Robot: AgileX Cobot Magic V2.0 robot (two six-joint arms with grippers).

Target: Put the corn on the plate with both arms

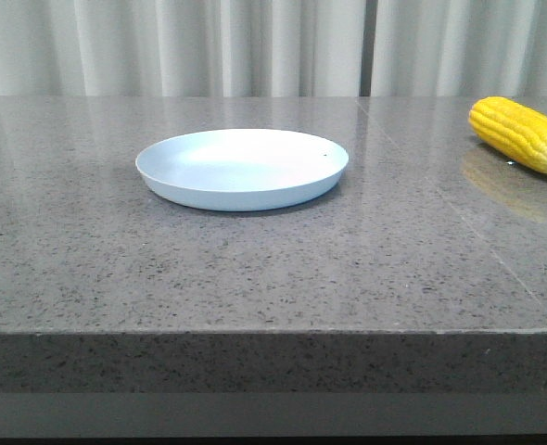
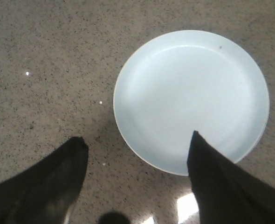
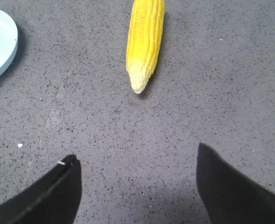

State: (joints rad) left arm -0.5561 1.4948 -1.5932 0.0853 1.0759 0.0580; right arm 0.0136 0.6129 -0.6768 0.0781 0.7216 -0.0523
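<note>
Setting: pale pleated curtains (image 1: 255,46) hang behind a grey speckled stone table (image 1: 255,278) with a thick front edge and a faint seam running near to far on its right part. Item one, left of centre: the plate (image 1: 242,168), round, shallow, white, low raised rim, resting flat on the table, nothing on it, a tiny dark speck inside near its far right rim. Item two, far right: the corn (image 1: 522,134), bright yellow, rows of kernels, lying on the table well apart from the plate, partly cut off by the right edge of the front view; its dim reflection shows on the polished stone just near of it. The right wrist view shows its paler tapered tip pointing toward the right gripper. Left gripper (image 2: 137,142): black fingers spread wide, holding nothing, above the table with one fingertip over the plate's rim. Right gripper (image 3: 137,156): black fingers likewise spread wide, holding nothing, over bare table, with the corn's tip apart from it.
</note>
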